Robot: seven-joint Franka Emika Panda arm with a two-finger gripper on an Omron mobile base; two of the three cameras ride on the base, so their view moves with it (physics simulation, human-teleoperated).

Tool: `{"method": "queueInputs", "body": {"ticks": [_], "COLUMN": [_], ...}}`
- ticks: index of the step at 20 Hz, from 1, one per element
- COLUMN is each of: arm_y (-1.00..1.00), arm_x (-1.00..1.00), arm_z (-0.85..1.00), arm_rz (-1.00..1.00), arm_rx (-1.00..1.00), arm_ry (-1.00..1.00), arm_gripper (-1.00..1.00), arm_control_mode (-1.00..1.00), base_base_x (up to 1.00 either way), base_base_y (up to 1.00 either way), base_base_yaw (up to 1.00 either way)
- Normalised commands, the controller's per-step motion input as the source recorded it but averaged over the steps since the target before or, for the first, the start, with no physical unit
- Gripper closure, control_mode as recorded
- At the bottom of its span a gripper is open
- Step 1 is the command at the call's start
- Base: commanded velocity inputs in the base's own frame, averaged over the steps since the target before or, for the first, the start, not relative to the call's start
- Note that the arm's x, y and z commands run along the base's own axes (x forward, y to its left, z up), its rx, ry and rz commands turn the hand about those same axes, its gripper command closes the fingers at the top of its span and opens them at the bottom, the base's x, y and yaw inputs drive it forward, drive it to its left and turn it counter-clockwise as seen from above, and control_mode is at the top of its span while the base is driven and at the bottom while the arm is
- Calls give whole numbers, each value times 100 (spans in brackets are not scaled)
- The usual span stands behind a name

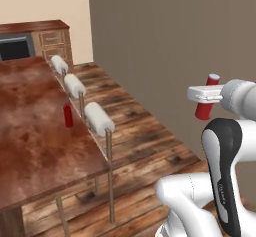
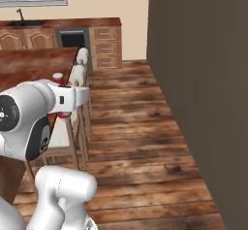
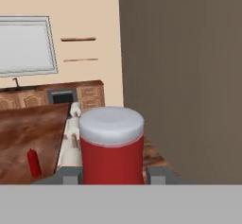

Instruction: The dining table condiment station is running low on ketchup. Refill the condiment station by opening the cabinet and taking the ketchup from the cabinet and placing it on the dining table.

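Note:
My gripper [image 1: 204, 95] is shut on the ketchup [image 1: 206, 101], a slim red bottle with a white cap, held up in the air to the right of the dining table [image 1: 35, 136]. In the hand view the ketchup [image 3: 112, 147] stands upright between the two fingertips [image 3: 71, 176] of my gripper [image 3: 113, 175]. From the right base view its white cap [image 2: 58, 77] pokes up above the hand [image 2: 72, 98]. The table's glossy reddish-brown top [image 3: 28, 128] lies ahead and to the left. The cabinet is in view.
An all-red bottle [image 1: 68, 116] stands near the table's right edge. Three white-cushioned stools [image 1: 99, 118] line that edge. A tall grey-brown wall [image 1: 175, 41] runs close on the right. Lower drawers [image 1: 52, 38] and an oven [image 1: 15, 46] stand at the far end.

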Motion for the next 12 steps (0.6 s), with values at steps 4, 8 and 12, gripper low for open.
{"method": "queueInputs", "body": {"ticks": [4, 8, 12], "arm_y": [0, 0, 0], "arm_x": [0, 0, 0], "arm_z": [0, 0, 0], "arm_rz": [0, 0, 0], "arm_rx": [0, 0, 0], "arm_ry": [0, 0, 0], "arm_gripper": [100, 100, 100], "arm_control_mode": [100, 100, 100], "base_base_x": [23, 34, 45], "base_base_y": [-100, -91, -69], "base_base_yaw": [29, 36, 43]}}
